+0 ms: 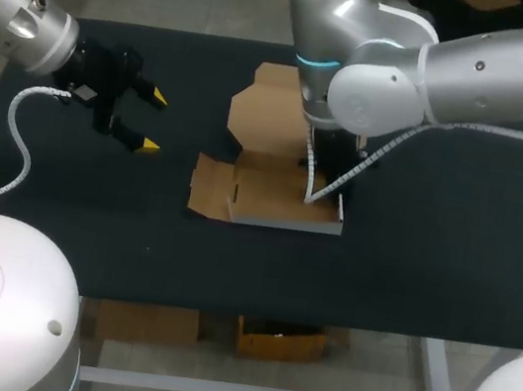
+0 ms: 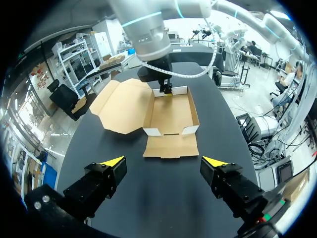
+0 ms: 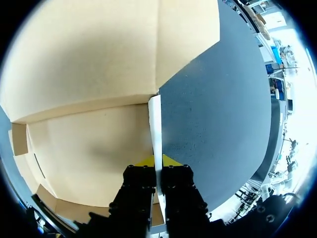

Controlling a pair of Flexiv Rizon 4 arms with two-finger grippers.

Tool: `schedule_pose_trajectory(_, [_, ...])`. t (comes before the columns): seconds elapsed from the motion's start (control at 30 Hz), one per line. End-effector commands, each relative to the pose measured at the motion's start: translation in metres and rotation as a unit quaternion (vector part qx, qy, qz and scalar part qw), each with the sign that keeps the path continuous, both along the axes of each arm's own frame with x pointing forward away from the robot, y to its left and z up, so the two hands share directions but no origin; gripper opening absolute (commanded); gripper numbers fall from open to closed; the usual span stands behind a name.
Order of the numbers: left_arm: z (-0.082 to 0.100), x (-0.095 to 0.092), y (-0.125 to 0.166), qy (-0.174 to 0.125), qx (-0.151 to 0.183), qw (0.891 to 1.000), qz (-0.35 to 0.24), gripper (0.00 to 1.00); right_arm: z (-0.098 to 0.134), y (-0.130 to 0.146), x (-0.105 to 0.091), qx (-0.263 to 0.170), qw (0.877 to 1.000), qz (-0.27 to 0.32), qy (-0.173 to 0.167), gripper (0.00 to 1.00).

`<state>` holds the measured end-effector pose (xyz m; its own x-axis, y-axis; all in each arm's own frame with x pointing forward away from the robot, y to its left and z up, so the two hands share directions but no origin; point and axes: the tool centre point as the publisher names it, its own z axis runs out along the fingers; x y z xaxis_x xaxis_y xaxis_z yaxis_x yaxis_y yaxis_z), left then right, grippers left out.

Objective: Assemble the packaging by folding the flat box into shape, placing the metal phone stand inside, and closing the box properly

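Box sat with one wall pinched in my right pincer; my left pincer hung wide open, well apart.

The box was plain tan cardboard inside, its outer walls white (clearest at its six o'clock side). The table was black. The left gripper, at the box's nine o'clock, and the right gripper were black, yellow-tipped. The left arm and right arm were silver-grey, ringed pale blue.
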<state>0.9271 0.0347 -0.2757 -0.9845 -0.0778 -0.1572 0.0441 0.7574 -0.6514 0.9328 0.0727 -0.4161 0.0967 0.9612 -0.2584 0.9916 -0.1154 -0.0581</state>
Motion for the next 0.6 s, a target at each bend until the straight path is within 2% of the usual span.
schedule_pose_trajectory(0.03, [0.0003, 0.0, 0.0, 0.0, 0.001, 1.0, 0.0, 1.0, 0.0004, -0.0053, -0.0066, 0.032, 0.999, 0.005, -0.012, 0.0])
schedule_pose_trajectory(0.43, [0.0003, 0.0, 0.0, 0.0, 0.001, 1.0, 0.0, 1.0, -0.0005, -0.0064, -0.0059, 0.106, 0.994, 0.032, -0.019, 0.0])
schedule_pose_trajectory(0.6, [0.0003, 0.0, 0.0, 0.0, 0.001, 1.0, 0.0, 1.0, -0.0013, -0.0038, -0.0063, 0.105, 0.994, 0.039, -0.019, 0.0])
